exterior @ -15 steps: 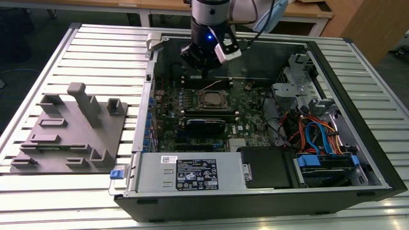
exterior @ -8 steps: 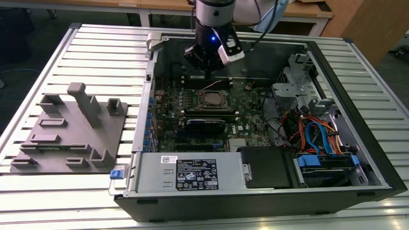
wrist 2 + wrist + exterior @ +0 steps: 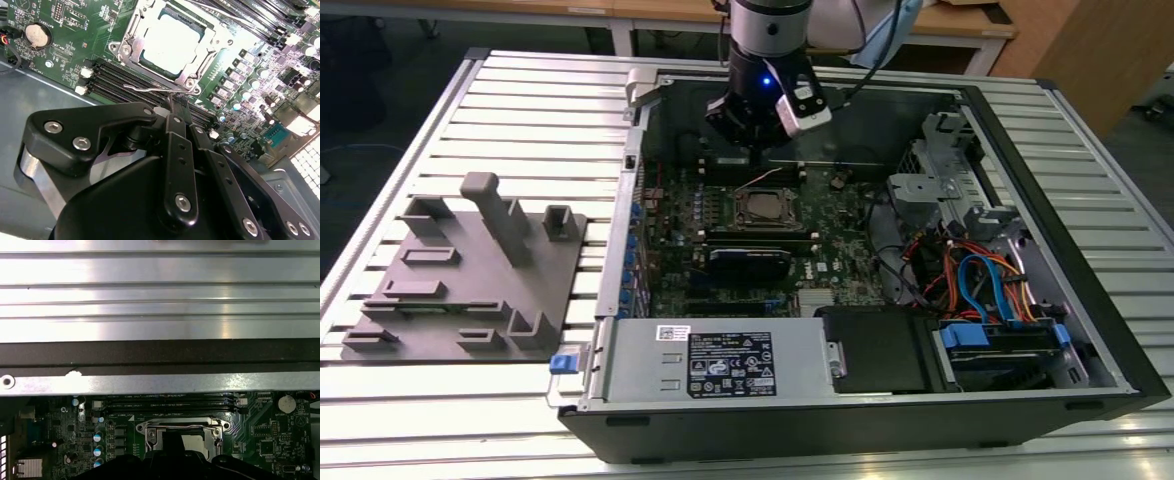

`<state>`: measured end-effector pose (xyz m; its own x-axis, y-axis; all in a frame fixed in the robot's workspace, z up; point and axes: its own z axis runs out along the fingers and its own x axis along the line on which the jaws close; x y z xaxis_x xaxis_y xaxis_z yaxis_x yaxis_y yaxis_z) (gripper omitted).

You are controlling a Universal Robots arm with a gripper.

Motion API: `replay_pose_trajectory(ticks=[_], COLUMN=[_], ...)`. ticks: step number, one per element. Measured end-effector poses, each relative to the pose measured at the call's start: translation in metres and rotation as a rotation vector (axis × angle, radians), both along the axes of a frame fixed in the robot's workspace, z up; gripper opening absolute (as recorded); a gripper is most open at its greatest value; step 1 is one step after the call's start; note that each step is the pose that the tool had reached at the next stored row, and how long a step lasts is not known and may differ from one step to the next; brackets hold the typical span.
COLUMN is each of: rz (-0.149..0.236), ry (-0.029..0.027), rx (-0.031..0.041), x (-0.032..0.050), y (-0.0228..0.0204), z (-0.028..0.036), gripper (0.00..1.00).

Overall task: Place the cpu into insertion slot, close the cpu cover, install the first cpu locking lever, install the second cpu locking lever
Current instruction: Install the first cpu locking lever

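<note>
The cpu [image 3: 170, 41] lies in the insertion slot [image 3: 765, 208] on the green board, its silver top showing through the window of the cpu cover [image 3: 131, 31], which lies flat over it. A thin wire locking lever [image 3: 150, 89] runs along the slot's edge beside the memory slots and looks slightly raised in the exterior view. My gripper [image 3: 174, 104] hangs just past that edge, its black fingers [image 3: 176, 131] together and its tip close by the lever's bent end. In the first wrist view the slot [image 3: 182, 432] sits right ahead of the gripper body.
Long black memory slots [image 3: 115, 75] and a coin battery [image 3: 36, 34] flank the socket. The case wall [image 3: 160, 355] rises behind the gripper. A black card [image 3: 750, 262], power supply [image 3: 707, 360] and cable bundle [image 3: 974, 280] fill the case. A grey fixture plate [image 3: 467, 270] lies outside it.
</note>
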<state>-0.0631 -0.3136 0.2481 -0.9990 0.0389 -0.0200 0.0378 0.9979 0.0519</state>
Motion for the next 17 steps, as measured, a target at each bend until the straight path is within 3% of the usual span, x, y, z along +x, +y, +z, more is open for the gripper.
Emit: replay_pose_trajectory(ticks=[9,14,17], rz=[0.0,0.0,0.0], ry=[0.0,0.0,0.0], rx=[0.0003,0.0222,0.0231], x=[0.0001,0.0017,0.0032], y=[0.0,0.0,0.0], z=[-0.0001,-0.0048,-0.0101], gripper=[0.1,0.1,0.1])
